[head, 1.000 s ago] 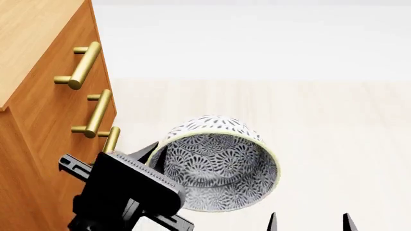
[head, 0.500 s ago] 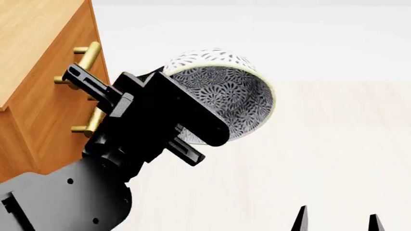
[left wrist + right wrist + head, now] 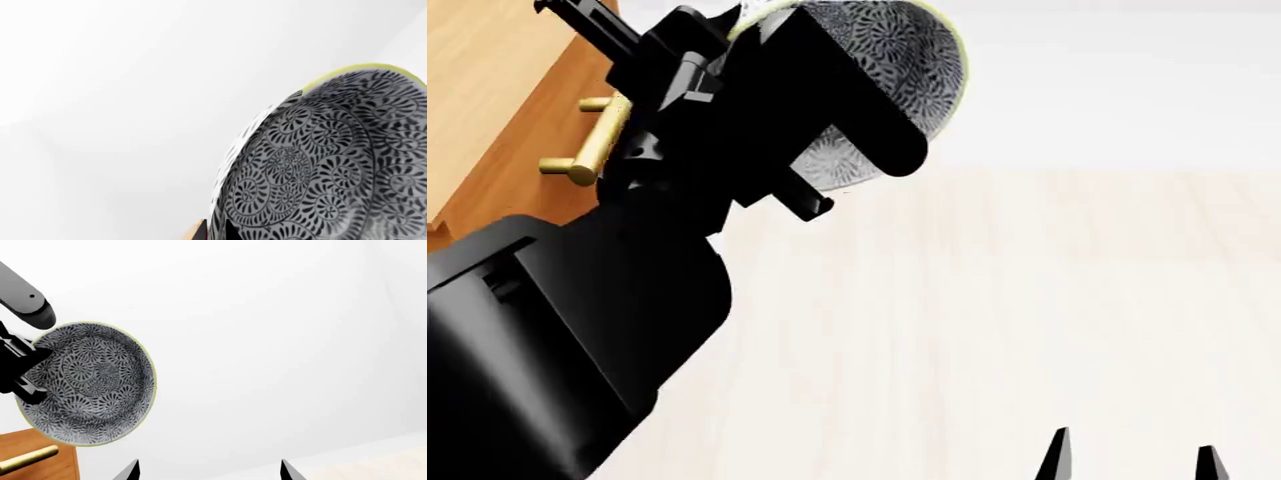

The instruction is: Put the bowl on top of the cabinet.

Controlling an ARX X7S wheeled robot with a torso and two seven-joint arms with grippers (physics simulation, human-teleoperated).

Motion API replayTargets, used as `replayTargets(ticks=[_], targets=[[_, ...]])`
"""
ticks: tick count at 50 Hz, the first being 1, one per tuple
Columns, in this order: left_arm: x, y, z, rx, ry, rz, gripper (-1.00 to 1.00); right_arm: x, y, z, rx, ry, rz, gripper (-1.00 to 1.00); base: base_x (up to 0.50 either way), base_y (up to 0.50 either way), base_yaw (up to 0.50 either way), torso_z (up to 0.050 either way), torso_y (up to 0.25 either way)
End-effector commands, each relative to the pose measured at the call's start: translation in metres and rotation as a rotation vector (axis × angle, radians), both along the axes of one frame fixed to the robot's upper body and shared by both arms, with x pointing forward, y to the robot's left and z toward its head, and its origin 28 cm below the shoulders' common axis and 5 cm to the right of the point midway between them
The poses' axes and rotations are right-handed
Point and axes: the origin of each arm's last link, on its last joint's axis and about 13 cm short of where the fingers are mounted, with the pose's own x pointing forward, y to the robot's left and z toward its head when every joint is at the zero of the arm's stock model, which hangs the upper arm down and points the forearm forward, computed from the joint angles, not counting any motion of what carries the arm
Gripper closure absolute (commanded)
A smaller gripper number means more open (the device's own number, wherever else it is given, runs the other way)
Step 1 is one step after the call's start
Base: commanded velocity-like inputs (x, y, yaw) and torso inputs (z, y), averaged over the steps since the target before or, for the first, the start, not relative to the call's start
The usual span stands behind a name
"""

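Against a plain white wall, the bowl [image 3: 888, 60] is held aloft, clamped in the left tool [image 3: 777, 110], beside the cabinet [image 3: 494, 100] (placement on top remains); the right tool [image 3: 1128, 455] hangs spread, empty.

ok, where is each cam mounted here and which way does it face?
Head view: on the head, looking forward and down at the table; the left arm holds the bowl by the cabinet; right gripper tips at the bottom edge.
Left wrist view: near the left gripper, filled by the bowl's patterned inside.
Right wrist view: on the right arm, looking across at the tilted bowl.
All three share the bowl.
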Motion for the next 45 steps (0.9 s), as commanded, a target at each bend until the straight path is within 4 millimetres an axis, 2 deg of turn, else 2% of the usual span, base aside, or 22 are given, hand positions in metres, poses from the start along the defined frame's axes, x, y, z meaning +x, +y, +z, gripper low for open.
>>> replayTargets(ticks=[1, 16, 19, 26, 33, 39, 45], targets=[[0.008, -0.003, 0.041, -0.013, -0.068, 0.07, 1.0, -0.001, 0.0, 0.002, 0.0, -0.027, 0.008, -1.0, 0.0, 0.0, 0.0, 0.0, 0.0], [0.02, -0.005, 0.071, -0.002, -0.066, 0.154, 1.0, -0.001, 0.0, 0.002, 0.001, -0.027, 0.014, -1.0, 0.0, 0.0, 0.0, 0.001, 0.0], [0.023, -0.001, 0.079, -0.057, -0.034, 0.156, 1.0, 0.0, 0.001, 0.002, -0.002, -0.027, 0.013, -1.0, 0.0, 0.0, 0.0, 0.0, 0.003], [0.033, 0.022, 0.099, -0.336, 0.126, 0.145, 1.0, 0.0, 0.003, 0.001, -0.009, -0.026, 0.015, -1.0, 0.0, 0.0, 0.0, 0.0, 0.0], [0.03, 0.032, 0.112, -0.437, 0.168, 0.13, 1.0, 0.001, 0.003, 0.001, -0.011, -0.021, 0.018, -1.0, 0.0, 0.0, 0.0, 0.0, 0.0], [0.028, 0.041, 0.133, -0.596, 0.2, 0.086, 1.0, 0.0, 0.002, 0.001, -0.007, -0.022, 0.024, -1.0, 0.0, 0.0, 0.0, 0.0, 0.002], [0.033, 0.054, 0.144, -0.731, 0.28, 0.138, 1.0, 0.0, 0.003, 0.0, -0.007, -0.019, 0.027, -1.0, 0.0, 0.0, 0.0, 0.0, 0.0]])
